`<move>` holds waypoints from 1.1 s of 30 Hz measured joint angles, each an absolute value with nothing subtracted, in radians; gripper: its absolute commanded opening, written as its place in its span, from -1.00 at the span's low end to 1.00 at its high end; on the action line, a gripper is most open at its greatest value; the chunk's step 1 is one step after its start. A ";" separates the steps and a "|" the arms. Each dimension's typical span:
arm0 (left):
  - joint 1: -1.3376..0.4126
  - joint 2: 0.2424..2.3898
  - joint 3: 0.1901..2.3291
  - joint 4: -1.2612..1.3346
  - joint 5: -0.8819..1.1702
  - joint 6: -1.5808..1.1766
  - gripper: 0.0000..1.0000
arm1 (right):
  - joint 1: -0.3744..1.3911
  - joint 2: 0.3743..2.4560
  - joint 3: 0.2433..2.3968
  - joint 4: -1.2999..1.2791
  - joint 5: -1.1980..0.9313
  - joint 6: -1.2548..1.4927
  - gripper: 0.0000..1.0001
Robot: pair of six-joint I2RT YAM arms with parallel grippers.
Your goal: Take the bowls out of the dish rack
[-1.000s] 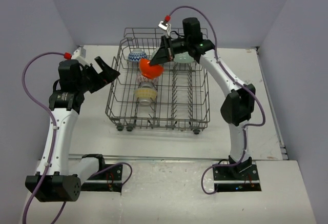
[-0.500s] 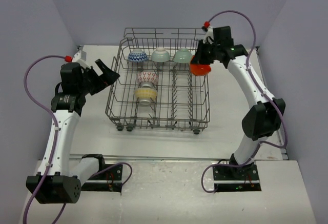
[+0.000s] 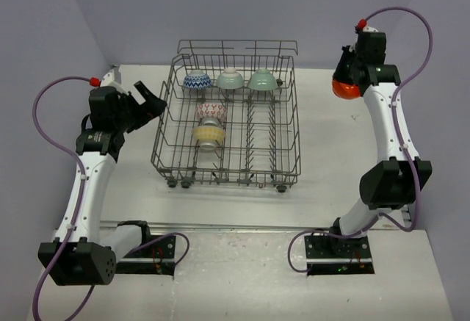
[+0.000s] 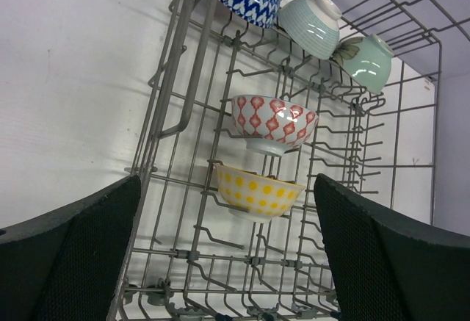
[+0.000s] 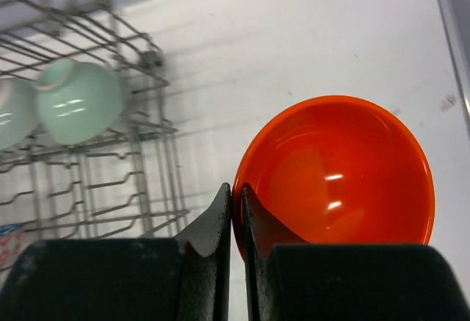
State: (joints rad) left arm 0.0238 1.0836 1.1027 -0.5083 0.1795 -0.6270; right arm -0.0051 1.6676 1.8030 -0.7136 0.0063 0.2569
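The grey wire dish rack (image 3: 163, 126) stands mid-table. Along its back row sit a blue-and-white bowl (image 3: 197, 81) and two mint bowls (image 3: 230, 78) (image 3: 262, 80). In front of them are a red-and-white bowl (image 3: 211, 109) and a cream bowl with yellow dots (image 3: 208, 136). My right gripper (image 5: 236, 189) is shut on the rim of the orange-red bowl (image 5: 345, 174), held above the table right of the rack (image 3: 345, 88). My left gripper (image 3: 152, 97) hangs open beside the rack's left wall (image 4: 192, 71), facing the yellow-dotted bowl (image 4: 258, 191), with nothing between its fingers.
White table (image 3: 330, 145) stretches between the rack's right side and the table's right edge (image 3: 388, 152). Purple walls close in the back and both sides. A metal rail (image 3: 235, 227) runs along the near edge by the arm bases.
My right arm has carried the orange-red bowl out of the rack and rightward, from over the rack's middle to beyond its right side. The left arm has barely moved.
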 measured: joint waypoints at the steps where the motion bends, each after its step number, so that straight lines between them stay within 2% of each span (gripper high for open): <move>1: 0.024 1.085 1.103 -0.508 0.174 -0.628 1.00 | -0.015 1.674 1.786 -0.715 0.024 0.259 -1.00; 11: 0.024 1.092 1.167 -0.513 0.142 -0.635 1.00 | -0.077 1.875 1.608 -0.703 0.204 0.325 -1.00; 27: 0.024 1.069 1.176 -0.519 0.216 -0.635 0.95 | -0.130 2.083 1.696 -0.672 0.298 0.369 -1.00; 28: 0.024 1.075 1.177 -0.519 0.225 -0.635 0.92 | -0.131 2.083 1.696 -0.672 0.298 0.369 -0.86; 30: 0.024 1.090 1.177 -0.519 0.245 -0.634 0.79 | -0.133 2.083 1.689 -0.665 0.296 0.370 -0.72; 31: 0.024 1.100 1.177 -0.517 0.260 -0.633 0.77 | -0.132 2.083 1.682 -0.659 0.294 0.371 -0.57; 33: 0.019 1.129 1.182 -0.518 0.289 -0.625 0.82 | -0.132 2.082 1.655 -0.645 0.284 0.376 -0.43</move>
State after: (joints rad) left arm 0.0193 1.1286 1.1824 -0.5182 0.2893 -0.6254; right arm -0.1322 2.0823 1.6554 -0.6445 0.2836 0.3759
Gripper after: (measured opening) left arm 0.892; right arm 0.224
